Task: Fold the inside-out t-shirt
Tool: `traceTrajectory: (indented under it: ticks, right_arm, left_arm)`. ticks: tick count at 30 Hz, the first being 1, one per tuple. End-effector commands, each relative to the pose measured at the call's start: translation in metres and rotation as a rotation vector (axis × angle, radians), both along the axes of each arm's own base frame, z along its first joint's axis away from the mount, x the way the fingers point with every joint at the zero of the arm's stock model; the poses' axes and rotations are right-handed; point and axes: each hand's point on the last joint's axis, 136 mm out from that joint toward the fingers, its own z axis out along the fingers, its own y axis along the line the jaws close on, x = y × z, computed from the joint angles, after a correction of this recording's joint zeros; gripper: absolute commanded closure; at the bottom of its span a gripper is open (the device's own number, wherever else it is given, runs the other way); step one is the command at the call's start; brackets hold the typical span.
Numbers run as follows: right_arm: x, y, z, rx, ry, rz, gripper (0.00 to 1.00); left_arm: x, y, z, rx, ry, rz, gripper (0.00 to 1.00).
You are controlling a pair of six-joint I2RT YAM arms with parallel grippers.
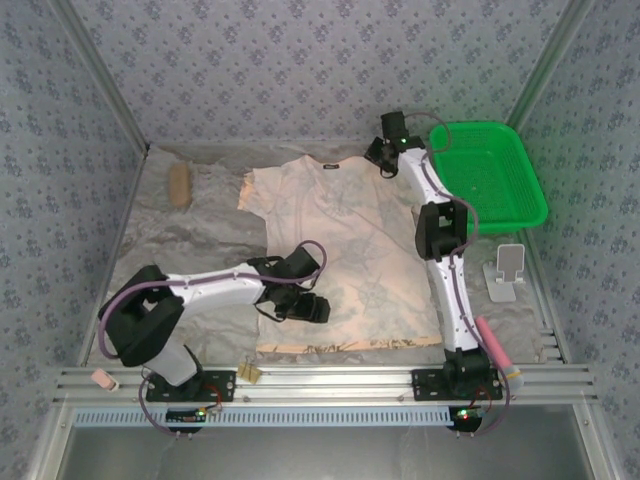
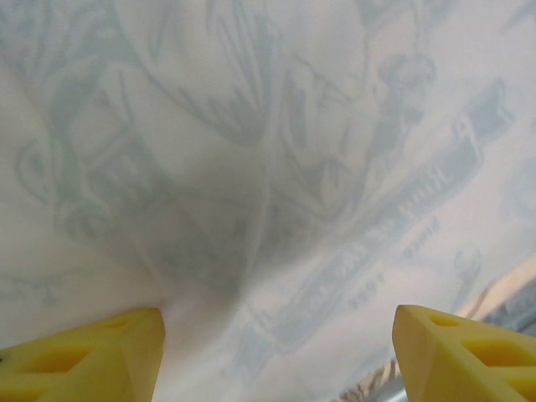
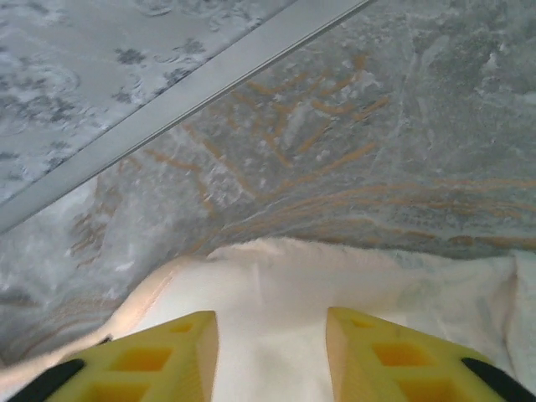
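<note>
The inside-out t-shirt [image 1: 350, 230] lies spread flat in the middle of the table, pale side up, with faint prints showing through and its neck toward the back wall. My left gripper [image 1: 300, 305] hovers low over the shirt's near left part. In the left wrist view its yellow fingers [image 2: 100, 352] stand wide apart, so the left gripper [image 2: 279, 322] is open over printed cloth [image 2: 276, 151]. My right gripper [image 1: 380, 158] is at the shirt's far right shoulder. Seen from its wrist, the right gripper [image 3: 272, 322] is open, with the pale shoulder edge [image 3: 335, 276] lying under and between the fingers.
A green plastic basket [image 1: 520, 215] stands at the back right, close to the right arm. A tan oblong object [image 1: 180, 185] lies at the back left. A white stand [image 1: 507, 272] and a pink tube [image 1: 495, 345] sit on the right. Crumpled grey covering [image 3: 402, 126] meets a metal rail [image 3: 209, 75].
</note>
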Motion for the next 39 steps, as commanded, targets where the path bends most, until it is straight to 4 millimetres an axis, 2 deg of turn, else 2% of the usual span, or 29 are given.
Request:
traceTrajectory:
  ticks: [1, 3, 5, 8, 10, 11, 13, 17, 20, 22, 25, 28, 29, 31, 34, 36, 38, 39]
  right_arm:
    - [-0.027, 0.009, 0.084, 0.034, -0.061, 0.072, 0.55]
    - [-0.048, 0.001, 0.105, 0.034, -0.052, 0.067, 0.53]
    - [-0.072, -0.014, 0.118, 0.033, -0.033, 0.051, 0.52]
    - [-0.115, -0.035, 0.134, 0.035, -0.021, 0.03, 0.5]
    - [-0.151, -0.053, 0.132, 0.018, 0.016, 0.001, 0.49]
    - [-0.169, -0.061, 0.129, 0.0, 0.041, -0.015, 0.49]
    - [-0.21, -0.078, 0.124, -0.032, 0.094, -0.08, 0.48]
    - [-0.299, -0.098, 0.092, -0.057, 0.231, -0.155, 0.48]
    - [-0.352, -0.102, 0.066, -0.06, 0.32, -0.14, 0.49]
    - [-0.376, -0.098, 0.054, -0.04, 0.345, -0.115, 0.52]
    - [-0.398, -0.086, 0.039, 0.004, 0.355, -0.046, 0.56]
    - [-0.418, -0.089, 0.025, -0.039, 0.378, -0.039, 0.55]
    - [-0.425, -0.09, 0.019, -0.049, 0.394, -0.048, 0.53]
    - [-0.433, -0.085, 0.011, -0.037, 0.406, -0.04, 0.51]
    - [-0.444, -0.078, -0.001, -0.024, 0.439, -0.023, 0.5]
    - [-0.448, -0.075, -0.003, -0.012, 0.451, -0.009, 0.52]
    - [-0.448, -0.069, -0.001, -0.006, 0.432, 0.039, 0.53]
    - [-0.447, -0.068, 0.001, -0.014, 0.42, 0.058, 0.54]
  left_arm:
    - [0.014, -0.015, 0.054, -0.087, -0.199, -0.139, 0.27]
    - [0.024, -0.028, 0.071, -0.133, -0.356, -0.253, 0.27]
    - [0.026, -0.047, 0.081, -0.19, -0.483, -0.422, 0.26]
    - [0.002, -0.08, 0.084, -0.277, -0.63, -0.789, 0.26]
    - [-0.016, -0.096, 0.076, -0.313, -0.69, -1.015, 0.25]
    - [-0.018, -0.102, 0.073, -0.327, -0.703, -1.052, 0.25]
    - [-0.033, -0.111, 0.064, -0.378, -0.677, -1.187, 0.26]
    - [-0.06, -0.112, 0.033, -0.324, -0.601, -1.373, 0.29]
    - [-0.074, -0.107, 0.014, -0.277, -0.591, -1.423, 0.35]
    - [-0.075, -0.105, 0.008, -0.255, -0.607, -1.413, 0.45]
    - [-0.071, -0.102, 0.0, -0.223, -0.625, -1.385, 0.57]
    - [-0.06, -0.098, -0.016, -0.14, -0.637, -1.373, 0.68]
    - [-0.056, -0.097, -0.02, -0.116, -0.644, -1.369, 0.69]
    - [-0.05, -0.095, -0.028, -0.081, -0.667, -1.358, 0.65]
    - [-0.048, -0.094, -0.028, -0.084, -0.697, -1.347, 0.66]
    - [-0.049, -0.094, -0.028, -0.089, -0.698, -1.342, 0.78]
    - [-0.047, -0.095, -0.027, -0.095, -0.705, -1.332, 0.97]
    - [-0.046, -0.097, -0.025, -0.106, -0.703, -1.324, 1.0]
